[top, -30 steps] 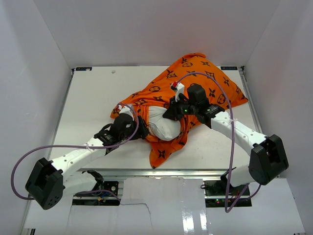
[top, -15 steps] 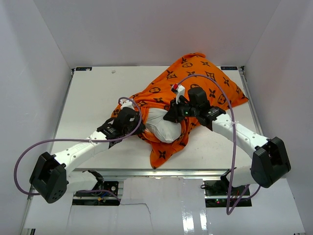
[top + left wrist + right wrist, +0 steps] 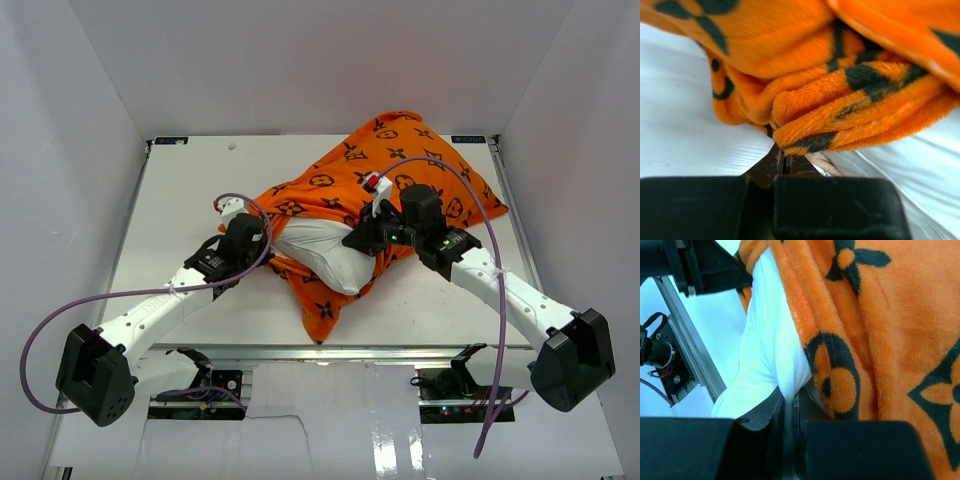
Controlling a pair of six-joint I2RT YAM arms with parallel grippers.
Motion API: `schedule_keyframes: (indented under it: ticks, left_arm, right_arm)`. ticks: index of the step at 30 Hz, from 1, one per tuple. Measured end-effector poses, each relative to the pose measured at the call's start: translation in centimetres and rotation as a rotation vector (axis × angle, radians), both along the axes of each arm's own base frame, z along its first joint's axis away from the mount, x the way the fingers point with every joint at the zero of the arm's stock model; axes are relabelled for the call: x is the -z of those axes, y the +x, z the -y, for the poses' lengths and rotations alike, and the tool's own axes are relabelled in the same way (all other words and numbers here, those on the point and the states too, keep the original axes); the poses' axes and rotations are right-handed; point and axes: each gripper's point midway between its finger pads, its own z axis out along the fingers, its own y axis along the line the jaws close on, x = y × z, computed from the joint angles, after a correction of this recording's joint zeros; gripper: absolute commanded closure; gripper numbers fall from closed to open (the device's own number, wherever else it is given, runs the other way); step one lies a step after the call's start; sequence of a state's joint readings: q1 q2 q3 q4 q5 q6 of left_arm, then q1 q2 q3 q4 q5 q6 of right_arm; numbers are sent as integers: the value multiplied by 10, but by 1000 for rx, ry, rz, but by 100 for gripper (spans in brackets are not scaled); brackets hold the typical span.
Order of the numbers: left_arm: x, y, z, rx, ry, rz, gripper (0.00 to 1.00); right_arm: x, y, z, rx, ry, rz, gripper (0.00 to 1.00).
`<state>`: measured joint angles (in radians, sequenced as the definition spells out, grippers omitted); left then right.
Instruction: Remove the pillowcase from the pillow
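White table (image 3: pixel 180 200); wrist views alone show left tool (image 3: pixel 783 156) pinching pillowcase (image 3: pixel 840 95), right tool (image 3: pixel 789 405) pinching pillow (image 3: pixel 769 355).

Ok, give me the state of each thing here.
pillowcase: mostly on the pillow, open end bunched back.
pillow: near end bare, the rest covered.
left gripper: shut on the pillowcase's bunched edge.
right gripper: shut on the pillow's bare end.

A lab: white walls (image 3: pixel 300 60) enclose the robot table (image 3: pixel 180 200).
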<state>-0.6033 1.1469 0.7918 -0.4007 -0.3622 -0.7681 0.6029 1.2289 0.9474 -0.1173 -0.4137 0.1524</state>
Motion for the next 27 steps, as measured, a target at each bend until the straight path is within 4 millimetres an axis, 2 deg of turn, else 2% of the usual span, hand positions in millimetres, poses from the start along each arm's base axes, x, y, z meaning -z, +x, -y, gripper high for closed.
schedule_keyframes:
  ticks: [5,11,21,27]
  left_arm:
    - [-7,15,-19,-59,-11,-5,100]
    - [-15,34,-35,-66,-112,-14,100]
    - [-18,72,-29,5,-215,-96,100]
    - [-18,95,-39,10,-299,-143,100]
  right_arm:
    - [-9,-4,7,8,15,24,92]
    - [-24,-11,20,31,40,71,92]
    - [-22,-15,33,51,26,90,92]
    - [-31,-16,46,89,21,129,92]
